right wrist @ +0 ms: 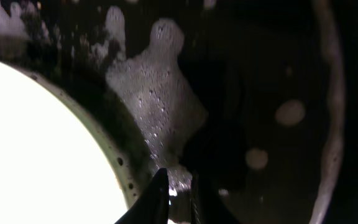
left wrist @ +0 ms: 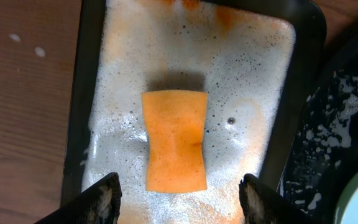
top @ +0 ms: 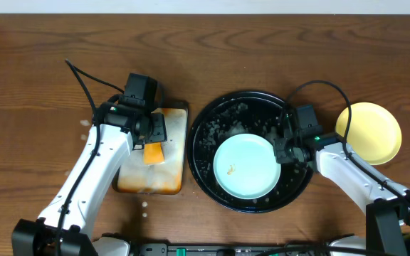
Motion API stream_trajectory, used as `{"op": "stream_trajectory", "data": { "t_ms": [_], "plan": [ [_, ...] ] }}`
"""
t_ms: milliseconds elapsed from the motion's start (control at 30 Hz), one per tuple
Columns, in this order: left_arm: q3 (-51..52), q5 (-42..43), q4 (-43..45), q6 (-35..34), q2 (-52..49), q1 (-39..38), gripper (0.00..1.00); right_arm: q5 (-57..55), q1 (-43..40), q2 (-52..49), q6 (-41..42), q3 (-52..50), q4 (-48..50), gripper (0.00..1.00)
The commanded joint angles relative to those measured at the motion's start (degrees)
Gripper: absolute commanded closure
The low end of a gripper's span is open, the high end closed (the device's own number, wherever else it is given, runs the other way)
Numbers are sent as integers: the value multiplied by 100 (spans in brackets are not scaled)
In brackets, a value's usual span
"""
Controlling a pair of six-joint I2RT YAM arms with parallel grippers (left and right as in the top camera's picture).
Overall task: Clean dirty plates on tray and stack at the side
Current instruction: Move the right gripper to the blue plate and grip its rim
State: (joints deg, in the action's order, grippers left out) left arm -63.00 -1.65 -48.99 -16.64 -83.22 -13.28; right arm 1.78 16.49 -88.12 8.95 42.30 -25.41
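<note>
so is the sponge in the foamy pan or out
In: the orange sponge lies flat on the foam, inside the pan and its dark rim.

Right wrist view: we log the mint plate [right wrist: 36, 143] as blown out white, its surface unreadable and its left part cut by the frame. The tray [right wrist: 331, 93] rim is blurred. Left wrist view: the pan [left wrist: 74, 124] runs off the bottom edge. Overhead: we cannot identify the orange speck [top: 231, 169] on the plate.

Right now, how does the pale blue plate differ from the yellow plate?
The pale blue plate lies inside the black tray; the yellow plate sits on the bare wooden table, to the tray's right in the overhead view. The pale blue plate carries a small orange speck; the yellow plate looks clean. Both are small, round, shallow and lying flat, face up.
</note>
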Motion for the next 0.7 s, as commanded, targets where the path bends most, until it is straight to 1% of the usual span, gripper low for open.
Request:
{"op": "stream_trajectory", "data": {
  "t_ms": [0,100,167,233,333,467,600,633,667],
  "plan": [
    [59,-28,13,50,-48,24,37,155,-35,13,122,55,-181,84],
    [59,-31,17,50,-48,24,37,382,-44,15,-334,55,-197,81],
    [59,-31,17,52,-48,24,37,1084,-46,33,-879,66,-184,76],
    [59,-31,15,52,-48,24,36,1541,-44,92,-988,66,-208,75],
    [59,-28,17,52,-48,24,36,1510,-46,219,-922,66,-205,73],
    [59,-28,42,52,-48,24,36,1178,-46,457,-925,68,-210,67],
    [59,-28,44,50,-48,24,36,1569,-33,684,-925,68,-229,73],
    [59,-28,44,50,-48,24,36,1792,4,699,-925,66,-330,76],
    [59,-28,44,50,-48,24,36,1821,37,675,-922,61,-411,75]
  ]
}}
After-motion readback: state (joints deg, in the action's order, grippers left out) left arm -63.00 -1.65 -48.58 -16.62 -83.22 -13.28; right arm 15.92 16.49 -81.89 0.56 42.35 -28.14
